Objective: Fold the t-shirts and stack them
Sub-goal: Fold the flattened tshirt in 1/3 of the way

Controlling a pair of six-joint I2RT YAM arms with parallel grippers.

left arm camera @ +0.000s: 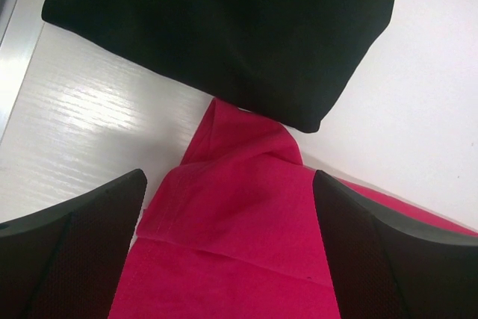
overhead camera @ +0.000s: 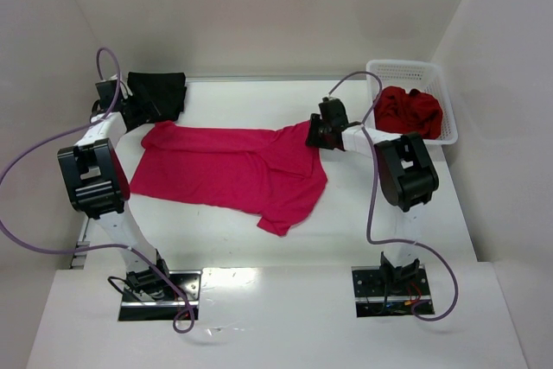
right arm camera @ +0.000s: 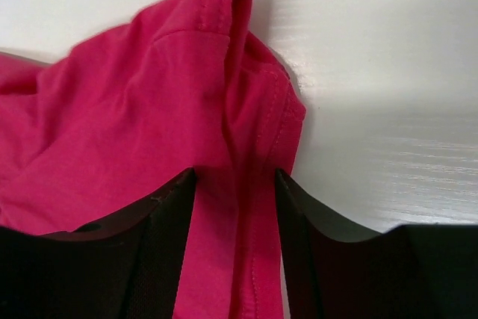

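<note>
A crimson-pink t-shirt lies spread flat across the middle of the table. A folded black t-shirt lies at the far left; it also shows in the left wrist view. My left gripper is low over the pink shirt's far-left corner, jaws wide open on either side of the cloth. My right gripper is at the shirt's far-right corner, closing on a bunched fold of the pink cloth between its fingers.
A white lattice basket stands at the back right with crumpled darker red shirts in it. White walls close in the table on three sides. Purple cables loop off both arms.
</note>
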